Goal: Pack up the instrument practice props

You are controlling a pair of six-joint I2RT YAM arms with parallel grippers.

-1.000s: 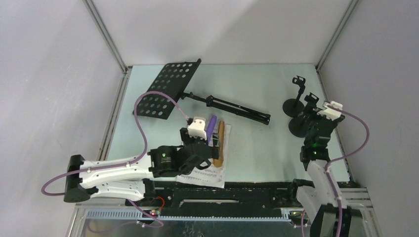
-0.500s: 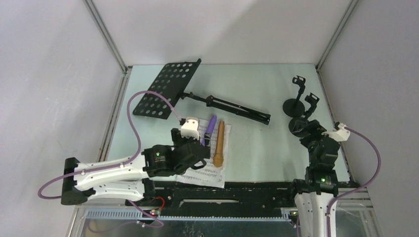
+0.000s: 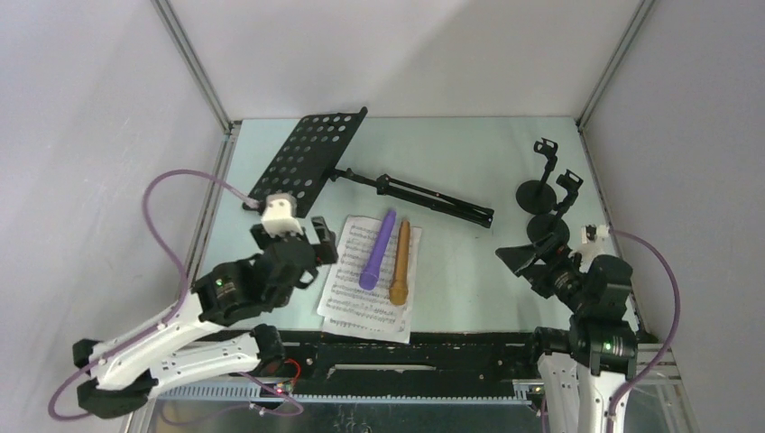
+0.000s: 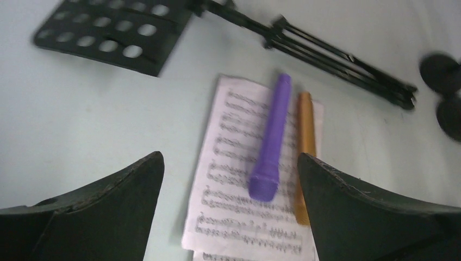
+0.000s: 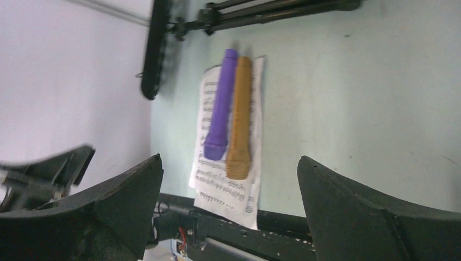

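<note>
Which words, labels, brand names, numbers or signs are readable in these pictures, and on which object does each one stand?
No word, number or brand can be read anywhere.
white sheet-music pages: printed staves of notes only; any lettering is too small and blurred to read.
purple microphone, tan microphone, black music rack: no marking visible.

The left arm (image 3: 171, 329) and right arm (image 3: 597, 316) are white with black joints. The left claw (image 4: 229, 156) and right claw (image 5: 228, 157) are black. A purple cable (image 3: 180, 174) reaches each wrist.
</note>
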